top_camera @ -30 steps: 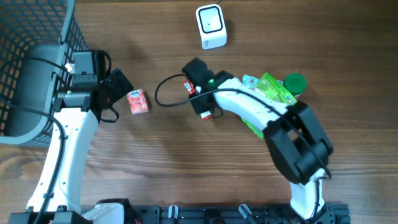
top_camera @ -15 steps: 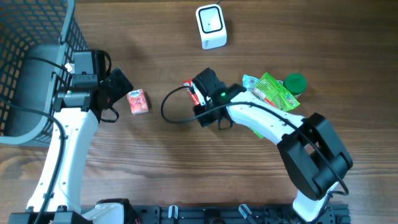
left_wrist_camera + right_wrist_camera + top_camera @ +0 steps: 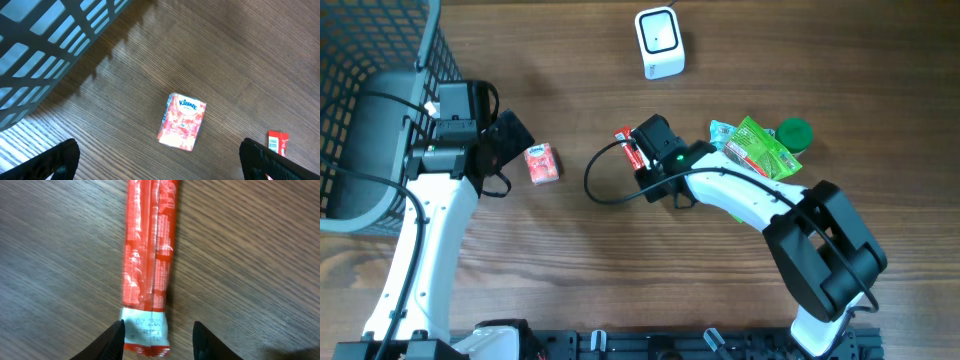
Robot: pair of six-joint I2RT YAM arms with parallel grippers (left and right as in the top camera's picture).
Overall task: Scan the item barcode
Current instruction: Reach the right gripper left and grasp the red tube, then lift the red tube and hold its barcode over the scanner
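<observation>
A long red stick packet (image 3: 149,255) lies flat on the wood table, its white printed end nearest the camera. My right gripper (image 3: 157,340) is open and straddles that end; the left finger is close to the packet and the right finger stands well clear. In the overhead view the red packet (image 3: 625,143) pokes out at the upper left of the right gripper (image 3: 640,155). The white scanner (image 3: 659,42) stands at the back centre. My left gripper (image 3: 160,157) hangs wide open just short of a red Kleenex tissue pack (image 3: 182,121).
A dark wire basket (image 3: 360,60) fills the far left. Green snack packets (image 3: 755,145) and a green round lid (image 3: 794,132) lie right of the right arm. The tissue pack (image 3: 541,164) sits between both arms. A black cable loops near the right wrist.
The right arm has shifted right and slightly toward the front, its jaws staying over the red packet's end. The left arm and tissue pack have not moved.
</observation>
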